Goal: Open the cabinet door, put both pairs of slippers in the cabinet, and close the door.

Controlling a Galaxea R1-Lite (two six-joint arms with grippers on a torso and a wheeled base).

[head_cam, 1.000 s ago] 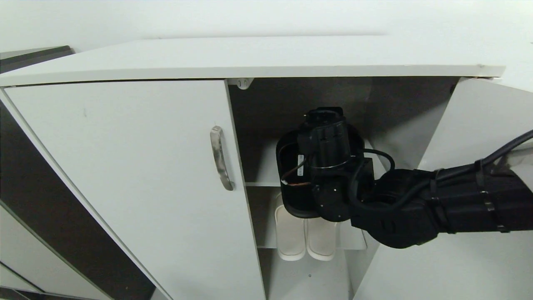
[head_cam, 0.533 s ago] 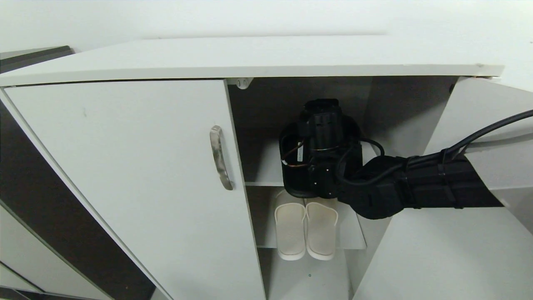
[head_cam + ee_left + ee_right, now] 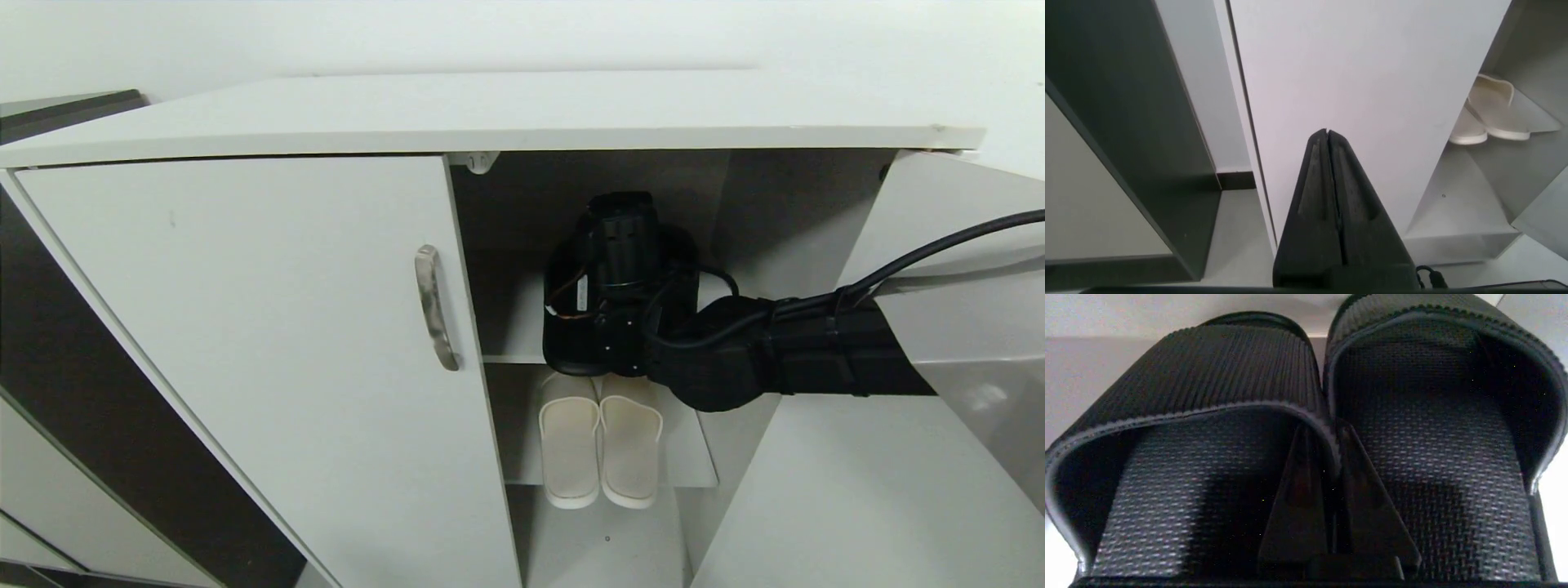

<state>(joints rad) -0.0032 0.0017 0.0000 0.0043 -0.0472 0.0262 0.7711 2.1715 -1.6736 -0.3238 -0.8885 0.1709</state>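
We see the cabinet [image 3: 490,106] w/ its R door [image 3: 857,490] swung open and its L door [image 3: 245,327] shut, metal handle [image 3: 433,309] at that door's inner edge. Our R arm is inside the open half. R gripper [image 3: 1327,437] has one of its fingers [image 3: 1298,490] under each strap of the black slippers [image 3: 1200,392], clenched on the two adjoining inner walls. That pair sits side by side at upper shelf [image 3: 510,335] level, heels over the shelf's front edge; can't tell if the soles rest on it. White slippers [image 3: 629,441] lie together on the lower shelf [image 3: 694,457], heels past its front edge. L gripper [image 3: 1328,135] hangs in front of the shut L door, low down, fingers pressed together on nothing.
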